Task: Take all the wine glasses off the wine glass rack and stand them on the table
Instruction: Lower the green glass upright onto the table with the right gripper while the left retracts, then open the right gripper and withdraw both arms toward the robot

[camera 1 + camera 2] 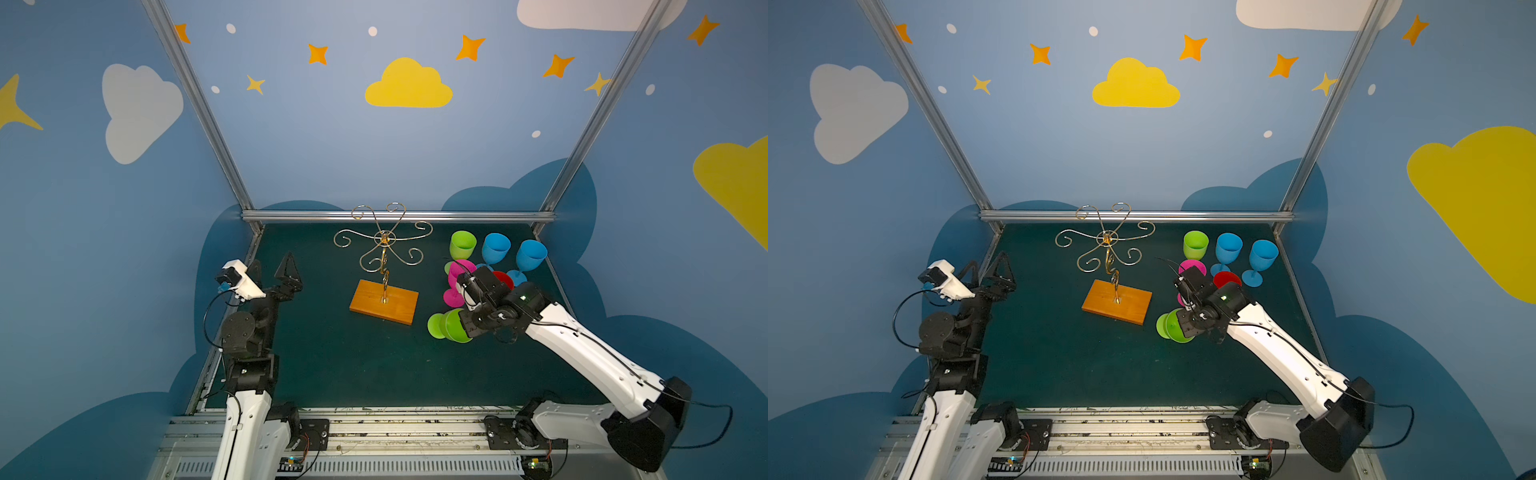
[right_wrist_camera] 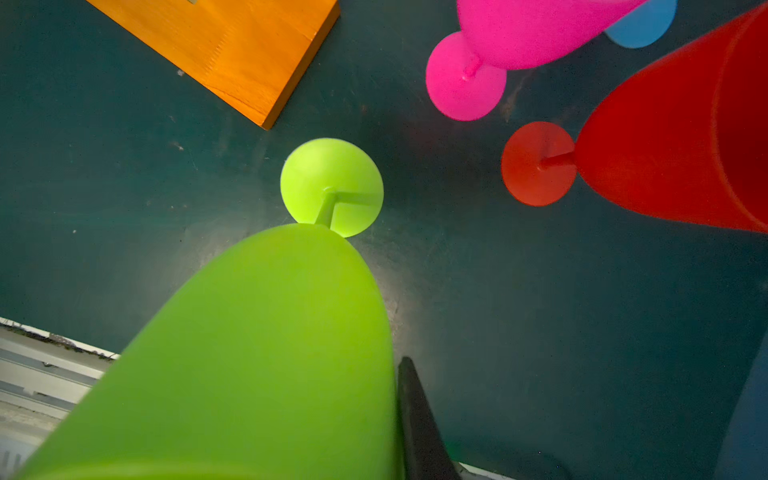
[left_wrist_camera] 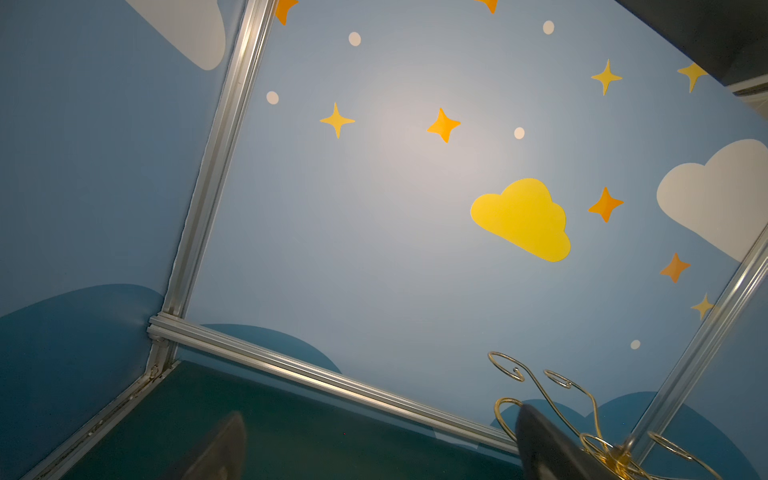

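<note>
The gold wire wine glass rack (image 1: 384, 238) on its orange-brown wooden base (image 1: 384, 301) stands mid-worktop, toward the back edge. The lime-green plastic wine glass (image 2: 266, 353) leans just right of that base, foot above the dark green worktop (image 1: 332, 365). The right gripper (image 1: 465, 326) seems to pinch its rim. The left gripper (image 1: 272, 270) gapes wide by the left edge.

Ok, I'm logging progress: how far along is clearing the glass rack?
Done: the wine glass rack has bare hooks; five glasses stand on the mat. In hand: the right gripper is at a sixth, the green glass, whose foot is off the mat; its grip is hidden. Remaining: set it down, release and back off. The left gripper is open.
</note>
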`<act>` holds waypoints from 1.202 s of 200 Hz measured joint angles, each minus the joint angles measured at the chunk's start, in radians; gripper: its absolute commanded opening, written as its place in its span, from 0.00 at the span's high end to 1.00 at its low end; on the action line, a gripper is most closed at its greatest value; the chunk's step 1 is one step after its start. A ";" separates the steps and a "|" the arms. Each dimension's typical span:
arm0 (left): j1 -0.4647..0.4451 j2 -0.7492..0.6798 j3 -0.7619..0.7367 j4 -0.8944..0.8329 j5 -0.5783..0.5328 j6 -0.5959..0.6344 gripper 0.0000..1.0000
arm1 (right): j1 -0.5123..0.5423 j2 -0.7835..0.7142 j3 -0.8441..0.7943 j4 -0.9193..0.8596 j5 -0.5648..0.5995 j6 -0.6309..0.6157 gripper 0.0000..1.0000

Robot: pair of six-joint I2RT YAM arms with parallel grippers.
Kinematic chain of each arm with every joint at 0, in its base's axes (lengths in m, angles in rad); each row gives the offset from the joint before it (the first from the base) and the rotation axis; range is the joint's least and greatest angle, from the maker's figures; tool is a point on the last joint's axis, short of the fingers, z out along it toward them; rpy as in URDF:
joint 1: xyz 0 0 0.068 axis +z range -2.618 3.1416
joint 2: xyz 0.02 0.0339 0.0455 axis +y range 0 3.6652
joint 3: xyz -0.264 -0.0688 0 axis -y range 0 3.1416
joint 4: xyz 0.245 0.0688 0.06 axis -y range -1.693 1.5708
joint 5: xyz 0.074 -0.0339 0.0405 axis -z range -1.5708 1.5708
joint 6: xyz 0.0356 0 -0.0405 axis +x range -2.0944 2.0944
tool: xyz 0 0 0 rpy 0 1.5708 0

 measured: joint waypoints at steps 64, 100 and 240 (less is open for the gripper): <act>0.000 0.000 -0.001 -0.001 -0.002 0.000 0.01 | -0.030 0.059 0.006 0.044 -0.062 -0.019 0.72; 0.001 0.000 -0.001 -0.008 -0.003 0.000 0.01 | -0.048 0.032 0.012 0.063 -0.088 -0.021 0.63; -0.003 0.113 0.018 -0.096 0.074 0.114 0.01 | -0.362 -0.657 -0.420 0.558 0.075 -0.139 0.12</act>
